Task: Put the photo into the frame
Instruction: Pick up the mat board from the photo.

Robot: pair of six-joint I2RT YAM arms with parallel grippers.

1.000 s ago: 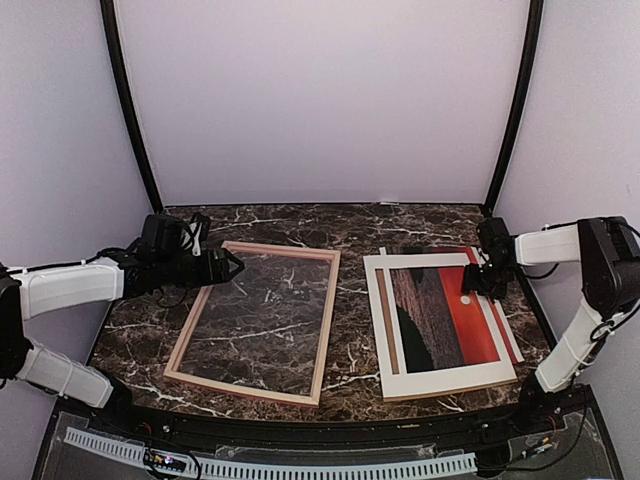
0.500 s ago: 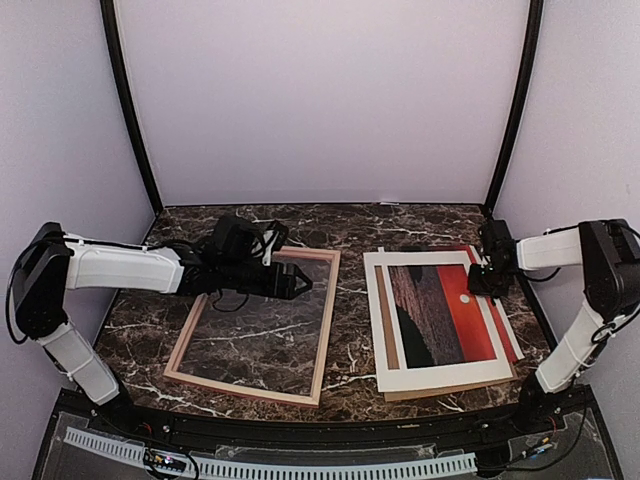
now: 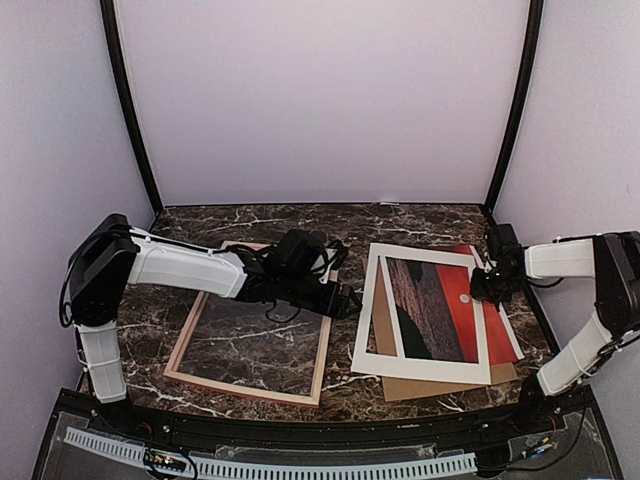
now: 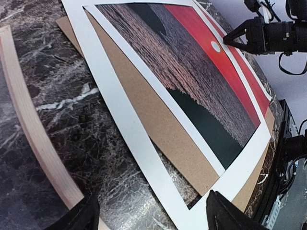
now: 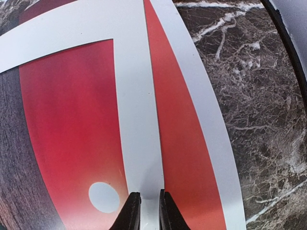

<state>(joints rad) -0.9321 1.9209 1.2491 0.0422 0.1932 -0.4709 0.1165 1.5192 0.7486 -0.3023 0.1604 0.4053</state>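
The photo (image 3: 440,305), a red sunset print with a white sun, lies at the right on a brown backing board (image 3: 440,386). A white window mat (image 3: 420,368) lies askew over both. My right gripper (image 3: 478,285) is shut on the mat's right strip (image 5: 136,96), just beside the sun, with red print (image 5: 67,120) on either side of the strip. The pale wooden frame (image 3: 325,350) lies at the left. My left gripper (image 3: 350,300) reaches across the frame and hangs open (image 4: 151,211) over the gap between the frame rail (image 4: 29,124) and the mat's corner (image 4: 129,129).
The dark marble table (image 3: 350,230) is enclosed by lilac walls with two black poles at the back corners. A black rail runs along the near edge. The right arm's cables hang near the table's right edge.
The left arm swung right, from the frame's far left corner across to the mat's left edge. The right gripper closed on the mat strip, and the mat turned askew toward the frame.
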